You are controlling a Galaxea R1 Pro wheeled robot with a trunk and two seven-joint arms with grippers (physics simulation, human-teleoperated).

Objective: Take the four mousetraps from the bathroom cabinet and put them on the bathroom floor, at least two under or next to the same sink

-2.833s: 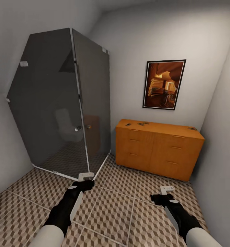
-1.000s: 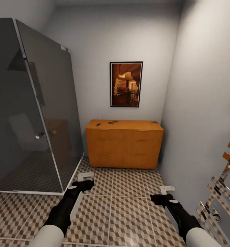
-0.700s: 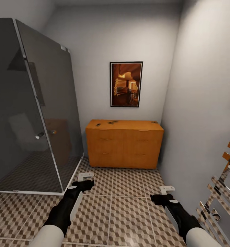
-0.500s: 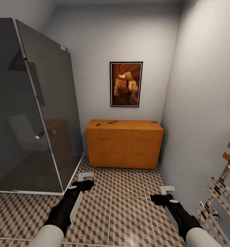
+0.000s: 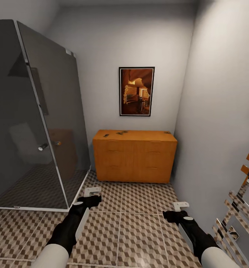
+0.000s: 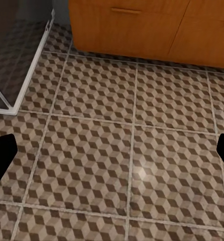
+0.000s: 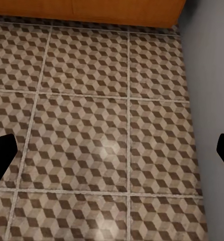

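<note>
Both pincers — left pincer (image 5: 91, 192) and right pincer (image 5: 181, 205) — hang spread and empty over the bathroom floor (image 5: 139, 227). The approach is in hand: the mousetraps (image 5: 121, 132) lie atop the cabinet (image 5: 135, 156) ahead, so the next move likely calls for driving closer.

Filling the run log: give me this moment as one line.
phase: facing cabinet | mousetraps: on cabinet top | left hand: open, empty | right hand: open, empty | bathroom floor: no traps
</note>
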